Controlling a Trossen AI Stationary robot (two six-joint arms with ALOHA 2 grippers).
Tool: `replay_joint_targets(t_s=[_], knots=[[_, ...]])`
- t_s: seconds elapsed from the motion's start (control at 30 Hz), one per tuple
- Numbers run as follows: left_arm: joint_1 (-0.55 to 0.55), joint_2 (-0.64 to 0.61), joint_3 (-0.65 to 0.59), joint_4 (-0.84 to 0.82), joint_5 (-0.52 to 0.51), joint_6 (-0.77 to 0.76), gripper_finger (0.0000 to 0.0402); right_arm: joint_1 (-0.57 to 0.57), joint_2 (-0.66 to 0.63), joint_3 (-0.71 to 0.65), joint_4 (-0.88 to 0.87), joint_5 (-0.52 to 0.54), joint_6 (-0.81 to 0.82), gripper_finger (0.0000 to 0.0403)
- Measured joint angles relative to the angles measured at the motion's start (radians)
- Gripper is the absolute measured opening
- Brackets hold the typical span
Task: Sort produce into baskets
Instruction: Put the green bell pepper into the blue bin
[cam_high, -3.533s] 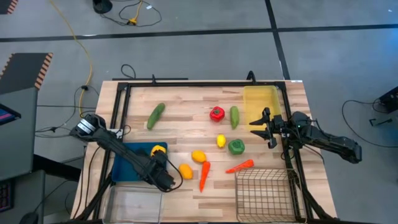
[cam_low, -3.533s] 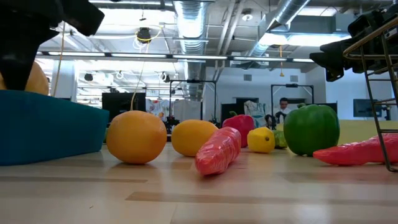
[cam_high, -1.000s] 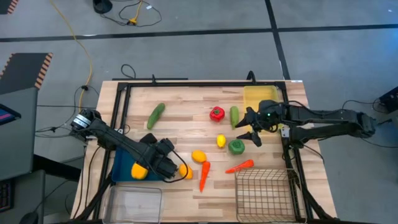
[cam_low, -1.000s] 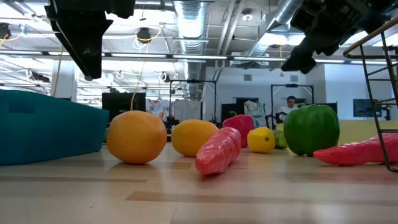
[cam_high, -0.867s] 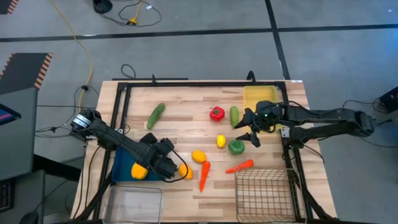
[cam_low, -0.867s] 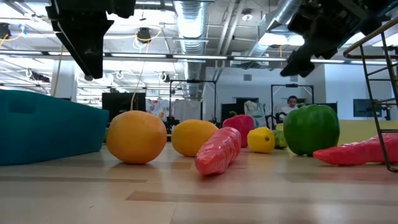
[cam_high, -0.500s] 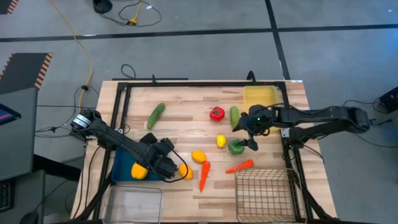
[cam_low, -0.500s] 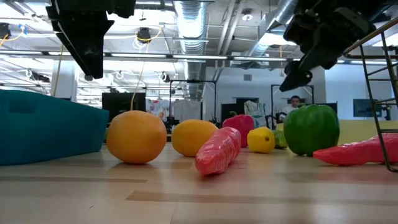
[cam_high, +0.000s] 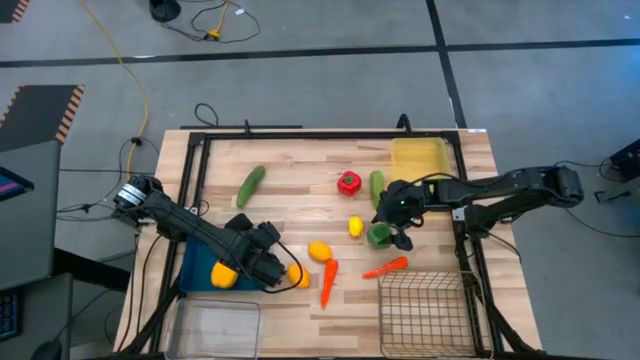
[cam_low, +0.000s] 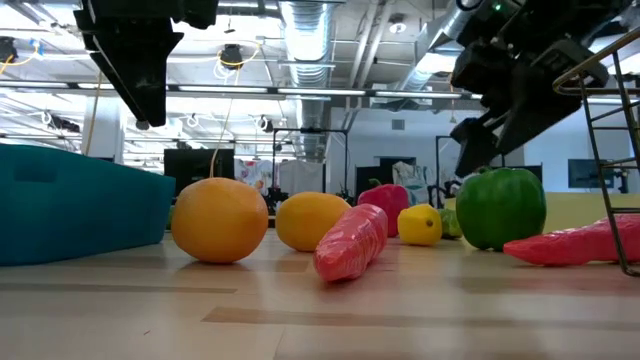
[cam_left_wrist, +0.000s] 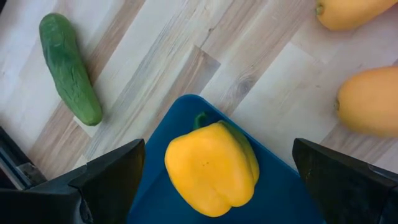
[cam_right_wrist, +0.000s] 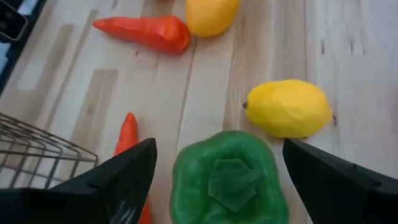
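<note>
Nearest to the table's front edge stand the clear plastic bin (cam_high: 215, 328) and the wire mesh basket (cam_high: 425, 312), and the blue tray (cam_high: 196, 262) is just behind the bin. A yellow bell pepper (cam_high: 224, 274) lies inside the blue tray, and the left gripper (cam_high: 262, 262) hangs above the tray's edge with its fingers spread wide and nothing between them. Just beside the blue tray, on the side of the wire mesh basket, lie two orange lemons (cam_high: 311, 262), then two carrots (cam_high: 327, 283). Farther from the blue tray, the right gripper (cam_high: 392, 226) is low over the green bell pepper (cam_high: 378, 236), jaws wide open on both sides of it, gripping nothing. A small yellow lemon (cam_high: 354, 227) lies just beside this pepper. Behind them are the red bell pepper (cam_high: 348, 182), two cucumbers (cam_high: 250, 186), and the translucent yellow tray (cam_high: 418, 160) at the far edge.
</note>
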Motion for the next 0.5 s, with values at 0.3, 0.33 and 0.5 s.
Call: replay_joint_targets(t_s=[0.3,0.33,0.5], knots=[[0.0,0.0,0.0,0.018,0.0,0.0,0.0393,0.005,0.042,0.0,-0.013,0.078,-0.003,0.0375],[0.0,0.0,0.0,0.018,0.0,0.0,0.0393,0.007,0.041,0.0,-0.017,0.077,-0.003,0.0375],[0.0,0.0,0.0,0.021,0.001,0.005,0.0393,0.025,0.051,0.0,-0.05,0.079,-0.002,0.0375]])
